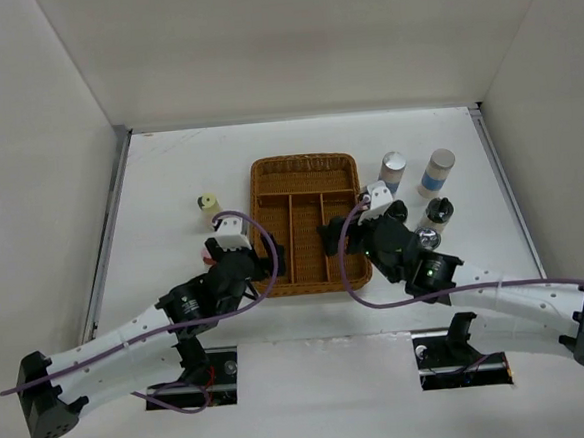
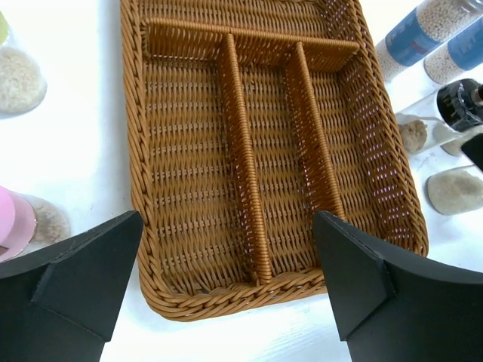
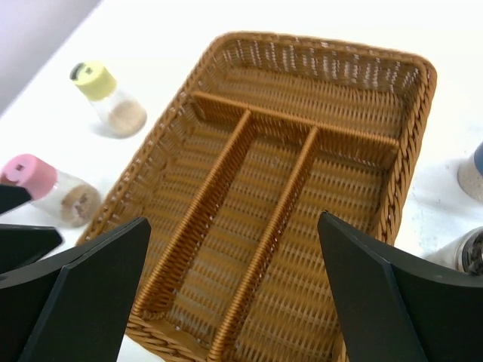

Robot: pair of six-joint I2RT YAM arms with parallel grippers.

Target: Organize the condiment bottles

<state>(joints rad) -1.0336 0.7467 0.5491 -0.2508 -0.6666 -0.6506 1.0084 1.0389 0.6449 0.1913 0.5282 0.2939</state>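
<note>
Glass condiment bottles (image 1: 435, 174) outside both wide jaws

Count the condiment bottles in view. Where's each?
6. Left of the wicker tray: yellow-lidded shaker, pink-lidded shaker. Right of it: silver-lidded cylinder, second silver-lidded cylinder, black-topped shaker, chrome-topped shaker. More may be hidden.

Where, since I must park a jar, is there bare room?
All four compartments of the wicker tray are empty. Bare table runs between its far rim and the back wall, and left of the yellow-capped shaker. Crowded: right of the tray, where two blue-labelled cylinders, a black-topped shaker and the right arm cluster; the pink-capped shaker sits by the left arm.
</note>
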